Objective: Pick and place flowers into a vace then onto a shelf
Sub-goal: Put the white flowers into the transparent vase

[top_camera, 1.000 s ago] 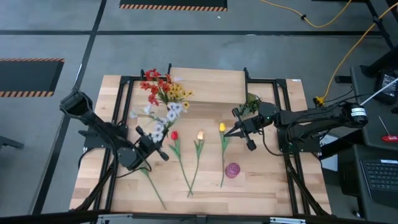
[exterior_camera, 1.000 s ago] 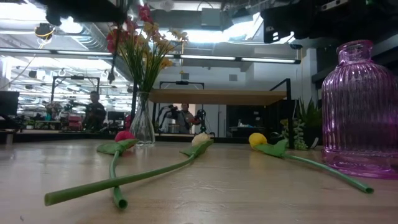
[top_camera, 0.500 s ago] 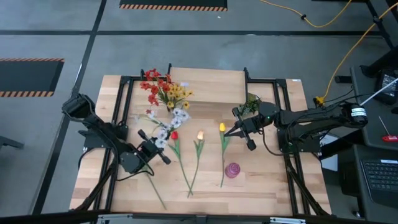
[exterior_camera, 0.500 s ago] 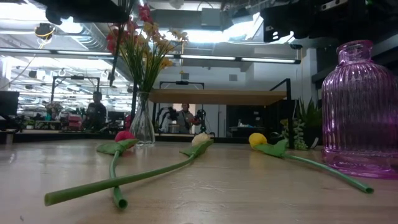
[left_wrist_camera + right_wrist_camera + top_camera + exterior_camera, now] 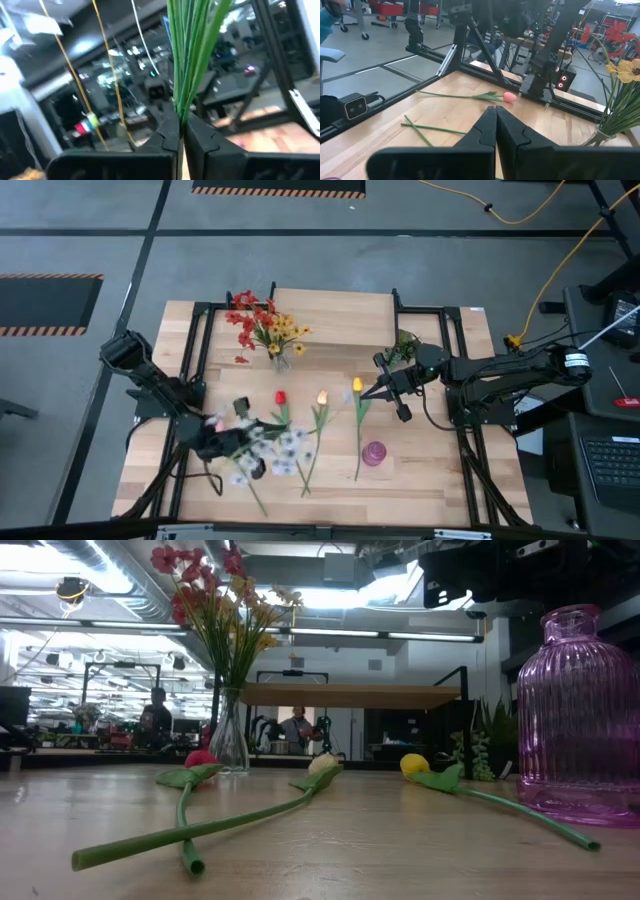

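My left gripper is over the table's near left part, shut on a white flower spray whose blurred blossoms show just right of it. A clear vase with red and yellow sprays stands at the far middle, in front of the shelf. Red, orange and yellow tulips lie flat on the table, and a pink tulip lies under my left arm. The purple vase stands at the near right. My right gripper hangs shut beside the yellow tulip, touching nothing. My left gripper pinches the white spray's bundle of green stems between its two fingers. The stems run out past the fingertips, in line with the fingers. The spray is lifted clear of the table.
A small green leafy sprig stands at the far right by my right arm. Black frame rails run along both sides of the table. Bare wood lies along the near edge, right of the purple vase.
My left gripper has risen, moved toward the near edge and rolled its wrist, staying shut. The white spray has swung with it: its blossoms, first pointing toward the clear vase, now lie to the near right of the gripper. Gripper and stems have left the low view.
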Robot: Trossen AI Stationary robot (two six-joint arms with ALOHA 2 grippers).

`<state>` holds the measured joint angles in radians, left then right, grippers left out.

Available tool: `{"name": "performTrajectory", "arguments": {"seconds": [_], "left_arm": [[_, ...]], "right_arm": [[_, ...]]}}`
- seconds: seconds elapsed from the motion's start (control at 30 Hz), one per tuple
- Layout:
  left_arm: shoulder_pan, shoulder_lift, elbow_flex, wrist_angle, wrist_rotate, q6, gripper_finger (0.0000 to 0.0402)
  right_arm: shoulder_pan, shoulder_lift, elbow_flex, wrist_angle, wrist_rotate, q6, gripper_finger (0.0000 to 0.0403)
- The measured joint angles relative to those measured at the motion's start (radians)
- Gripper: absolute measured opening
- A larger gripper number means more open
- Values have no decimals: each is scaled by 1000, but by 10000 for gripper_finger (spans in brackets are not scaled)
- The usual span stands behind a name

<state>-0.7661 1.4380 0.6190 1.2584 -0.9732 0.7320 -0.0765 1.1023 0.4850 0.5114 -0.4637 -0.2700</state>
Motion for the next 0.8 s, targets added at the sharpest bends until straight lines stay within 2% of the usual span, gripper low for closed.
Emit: {"name": "performTrajectory", "arguments": {"seconds": [0.17,0.23,0.3,0.47,0.67,0.8], "left_arm": [[-9,0,-85,242,-75,99,3],[7,0,-143,308,-54,98,3],[39,-1,-188,309,-26,60,3],[137,0,-218,310,-59,33,3],[194,-24,-218,309,-179,75,3],[216,-30,-218,310,-198,76,3]], "right_arm": [[0,0,0,-6,0,-1,5],[0,0,0,-6,0,-1,5],[0,0,0,-6,-1,-1,5],[0,0,0,-6,-1,-1,5],[0,0,0,-10,-1,0,5],[0,0,0,-9,-1,0,5]]}}
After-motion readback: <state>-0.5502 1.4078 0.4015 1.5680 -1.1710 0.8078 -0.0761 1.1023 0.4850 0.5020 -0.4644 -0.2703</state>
